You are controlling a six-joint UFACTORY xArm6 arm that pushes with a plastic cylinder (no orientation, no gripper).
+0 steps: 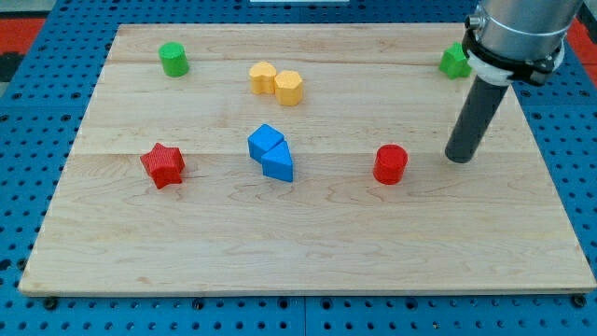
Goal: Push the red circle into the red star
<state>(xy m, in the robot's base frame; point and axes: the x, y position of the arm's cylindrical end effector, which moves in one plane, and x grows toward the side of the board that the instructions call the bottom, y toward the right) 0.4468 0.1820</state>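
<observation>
On the wooden board (308, 252) we count eight blocks: two red, two blue, two yellow and two green. Our red circle (391, 164) stands upright right of centre, a short cylinder with its round face up, so it has no long axis across the board. Our red star (163, 165) sits well apart from it toward the view's left, at about the same height in the view. Between them lie a blue cube (266, 141) and a blue triangle (278, 165), touching each other. Two yellow blocks (263, 77) (289, 87) touch near the view's top, shapes hard to make out. One green cylinder (173, 59) stands top left; another green block (454, 62) sits top right, partly hidden by our rod. We carry no jaws; our tip (459, 158) moves near the red circle's right side, apart from it. No writing is legible anywhere.
</observation>
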